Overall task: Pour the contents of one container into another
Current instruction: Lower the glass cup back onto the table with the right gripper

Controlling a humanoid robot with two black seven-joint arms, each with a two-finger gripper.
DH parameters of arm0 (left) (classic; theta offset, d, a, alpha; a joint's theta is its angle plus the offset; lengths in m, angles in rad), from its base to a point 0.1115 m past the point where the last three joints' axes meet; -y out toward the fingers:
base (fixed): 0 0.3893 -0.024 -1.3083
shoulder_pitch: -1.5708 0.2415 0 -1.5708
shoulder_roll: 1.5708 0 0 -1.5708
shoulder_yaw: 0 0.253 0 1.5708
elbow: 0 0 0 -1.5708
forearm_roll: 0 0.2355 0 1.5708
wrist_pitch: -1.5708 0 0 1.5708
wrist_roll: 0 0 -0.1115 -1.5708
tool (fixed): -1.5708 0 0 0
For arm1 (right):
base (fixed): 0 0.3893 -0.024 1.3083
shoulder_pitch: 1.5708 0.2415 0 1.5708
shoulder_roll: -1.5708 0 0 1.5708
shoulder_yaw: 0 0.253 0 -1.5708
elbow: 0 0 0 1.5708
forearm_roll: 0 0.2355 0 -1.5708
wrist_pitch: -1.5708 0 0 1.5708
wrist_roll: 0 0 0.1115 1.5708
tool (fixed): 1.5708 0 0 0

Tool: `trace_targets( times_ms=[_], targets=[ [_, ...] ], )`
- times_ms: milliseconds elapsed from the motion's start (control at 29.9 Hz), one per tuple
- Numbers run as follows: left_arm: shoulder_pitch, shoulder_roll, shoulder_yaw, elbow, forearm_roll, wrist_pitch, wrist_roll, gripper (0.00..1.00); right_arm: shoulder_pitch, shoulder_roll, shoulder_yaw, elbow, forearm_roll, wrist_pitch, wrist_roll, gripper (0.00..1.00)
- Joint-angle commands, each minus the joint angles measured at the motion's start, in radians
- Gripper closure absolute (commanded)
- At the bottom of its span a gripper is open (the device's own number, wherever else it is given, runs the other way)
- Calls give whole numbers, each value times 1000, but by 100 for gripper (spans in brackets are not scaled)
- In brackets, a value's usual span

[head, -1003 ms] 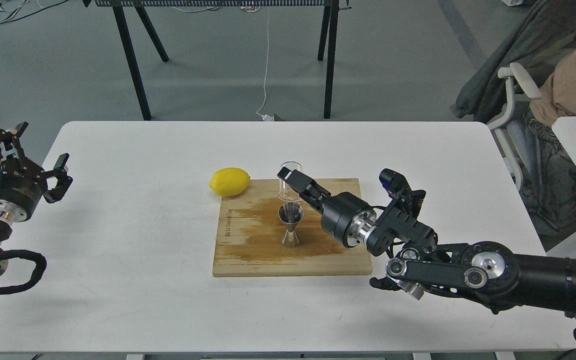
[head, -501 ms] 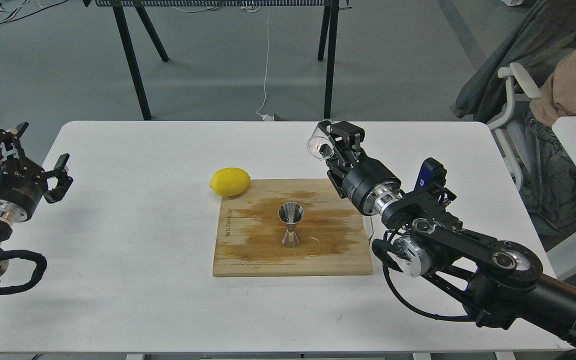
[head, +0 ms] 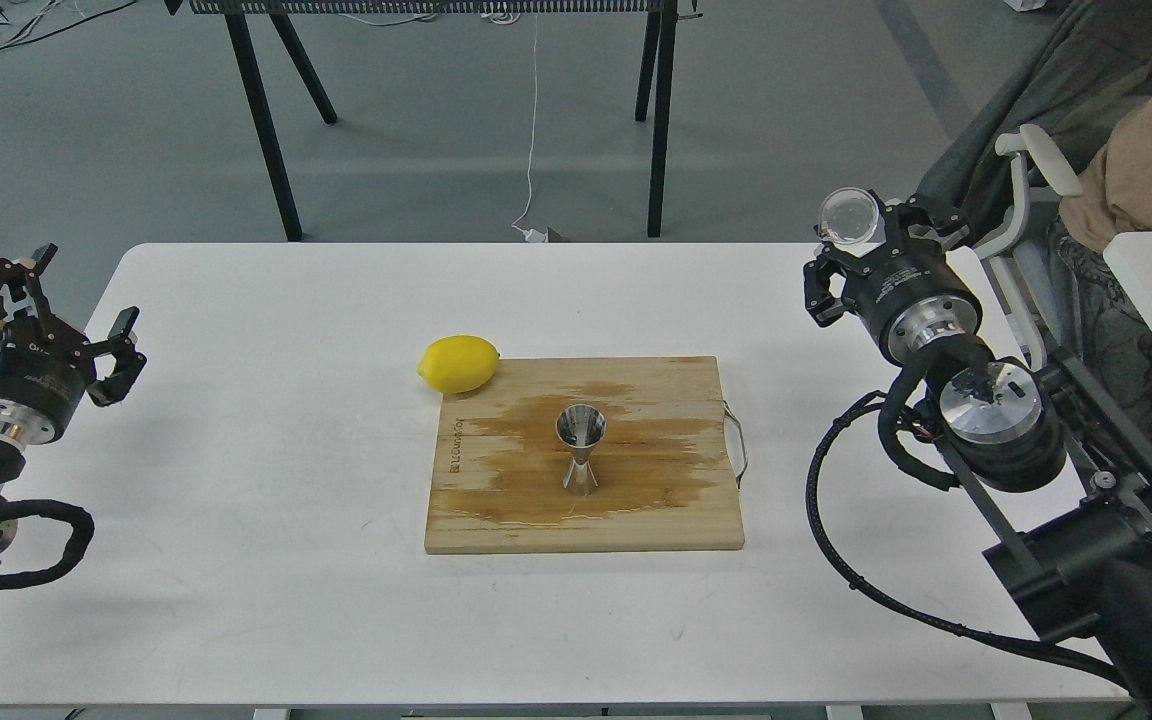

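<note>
The steel jigger (head: pixel 581 450) stands upright in the middle of the wet wooden board (head: pixel 636 520). My right gripper (head: pixel 861 235) is raised at the table's far right, well away from the board, shut on the small clear glass cup (head: pixel 848 218), whose round end faces me. At the left edge of the table my left gripper (head: pixel 61 300) hangs open with nothing in it.
A lemon (head: pixel 459 363) lies at the board's far left corner. The board has a metal handle (head: pixel 736 440) on its right side. Beyond the white table (head: pixel 236 450) stand black trestle legs; a chair with cloth sits at the far right.
My right gripper has carried the glass cup away from over the board and swung it up and to the right, away from the jigger. The left arm has not moved.
</note>
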Motion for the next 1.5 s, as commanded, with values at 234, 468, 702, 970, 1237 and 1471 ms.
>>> trace_targets(
  times_ms=[234,468,702,970,1237,1471],
  targets=[
    [0,-14,0,0,0,0,0,3,-105,82,218,-132,193,0,-3,65],
    [0,-12,0,0,0,0,0,3,-94,105,219,-315,239,0,-1,65],
    [2,-14,0,0,0,0,0,3,-79,106,208,-428,239,0,-7,65],
    [0,-12,0,0,0,0,0,3,-79,116,184,-435,239,0,-14,65],
    [0,-12,0,0,0,0,0,3,-77,136,136,-435,238,0,-24,63],
    [0,-11,0,0,0,0,0,3,-77,145,135,-433,238,0,-24,57]
  ],
)
